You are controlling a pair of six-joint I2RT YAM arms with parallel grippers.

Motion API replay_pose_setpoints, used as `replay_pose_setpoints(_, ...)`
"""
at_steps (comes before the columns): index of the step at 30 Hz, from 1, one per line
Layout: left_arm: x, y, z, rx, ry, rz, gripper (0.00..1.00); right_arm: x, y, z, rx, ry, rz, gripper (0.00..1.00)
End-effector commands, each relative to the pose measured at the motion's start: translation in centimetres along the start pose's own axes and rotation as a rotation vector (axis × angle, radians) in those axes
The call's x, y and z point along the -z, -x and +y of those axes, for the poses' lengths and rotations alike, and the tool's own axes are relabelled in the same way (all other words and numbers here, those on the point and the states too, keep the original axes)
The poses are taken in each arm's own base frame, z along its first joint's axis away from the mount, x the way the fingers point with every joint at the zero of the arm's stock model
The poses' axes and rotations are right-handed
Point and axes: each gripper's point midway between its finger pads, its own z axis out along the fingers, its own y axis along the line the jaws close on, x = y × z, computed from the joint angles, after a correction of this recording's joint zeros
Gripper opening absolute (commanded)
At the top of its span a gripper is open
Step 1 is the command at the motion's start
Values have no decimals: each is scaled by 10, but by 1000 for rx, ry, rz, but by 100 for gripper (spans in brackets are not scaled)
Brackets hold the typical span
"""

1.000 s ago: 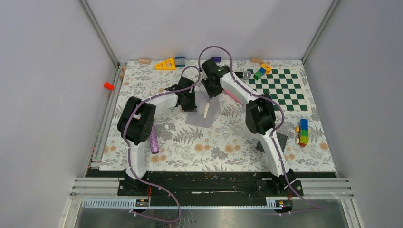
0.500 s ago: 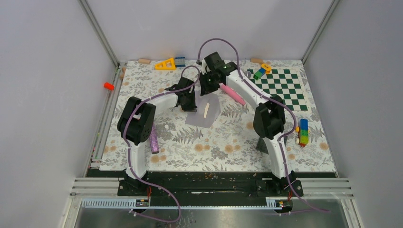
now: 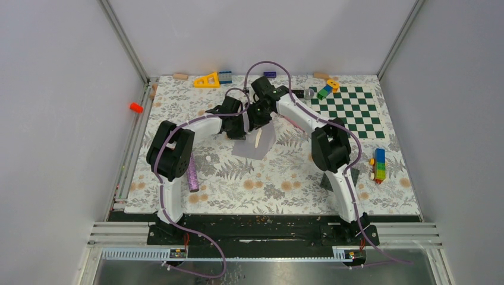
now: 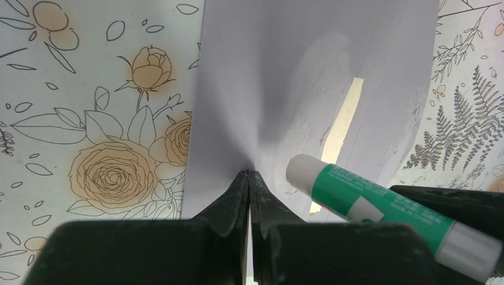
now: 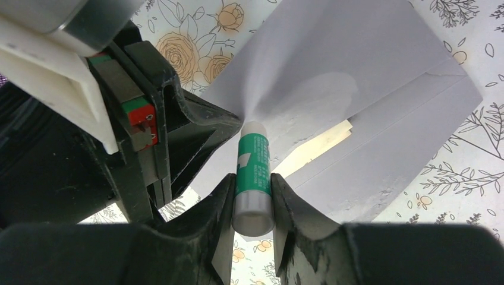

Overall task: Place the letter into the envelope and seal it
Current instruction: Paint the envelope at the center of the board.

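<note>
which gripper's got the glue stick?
The right gripper: its fingers clamp the green-and-white glue stick, tip toward the envelope. The left gripper is shut on the envelope's paper, no stick.

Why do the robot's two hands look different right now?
The left hand is pinched fully shut on thin paper, the grey envelope; the right hand grips a round green-and-white glue stick. So the left hand's fingers touch each other, while the right hand's fingers stay apart around the stick. Both hands are black, and both meet at the envelope.
</note>
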Motion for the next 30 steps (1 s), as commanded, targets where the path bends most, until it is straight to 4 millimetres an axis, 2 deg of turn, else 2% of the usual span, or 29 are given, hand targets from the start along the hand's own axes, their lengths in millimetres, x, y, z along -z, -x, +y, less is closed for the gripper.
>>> replay_pose_setpoints(1,-8,-36,25,-57,95,102,0,-18,-22,-6,31,-53,75,0)
replay_pose_setpoints(7,-8,-36,25,-58,94,101,0,-28,-32,-17,36,-91,106,0)
replay_pose_setpoints(12,-8,-35,25,-58,95,100,0,-29,-33,-22,47,-115,110,0)
replay_pose_setpoints(23,-8,-36,25,-59,95,101,0,-16,-22,-50,116,-273,89,0)
replay_pose_setpoints(30,-7,-36,25,-59,92,103,0,-6,-4,-59,112,-318,39,0)
